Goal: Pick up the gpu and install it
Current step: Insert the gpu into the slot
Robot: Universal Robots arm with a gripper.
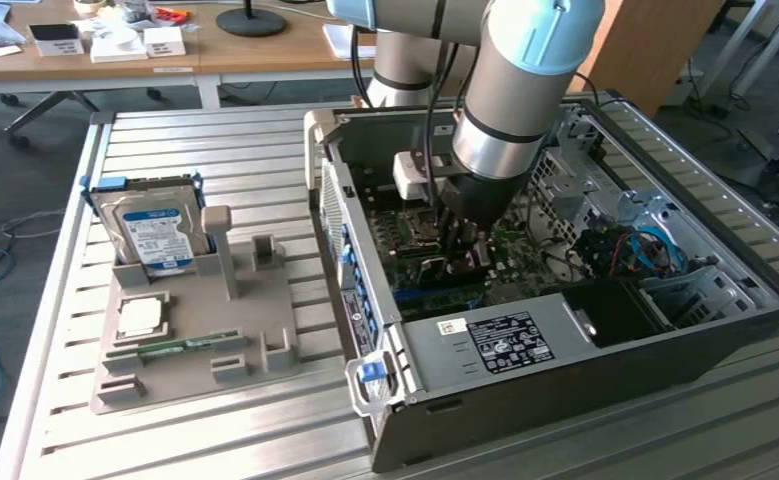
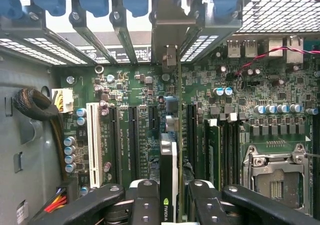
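Observation:
In the wrist view the gpu (image 2: 169, 172) shows edge-on, a thin black-faced card with a logo near my fingers. Its silver end bracket (image 2: 169, 32) reaches up to the case's rear slot openings. My gripper (image 2: 170, 202) is shut on the card, one black finger (image 2: 142, 200) on each side of it. The card stands upright over the long black slots of the green motherboard (image 2: 130, 115); whether it touches a slot I cannot tell. In the exterior view my gripper (image 1: 456, 250) is deep inside the open computer case (image 1: 362, 330), just above the board.
A grey parts holder (image 1: 262, 320) lies on the slatted table at the exterior view's left, carrying a blue-labelled hard drive (image 1: 160, 232), a processor chip (image 1: 140, 316) and a memory stick (image 1: 182, 345). Inside the case are a power supply (image 1: 496, 342), cables (image 1: 629, 250) and drive cages.

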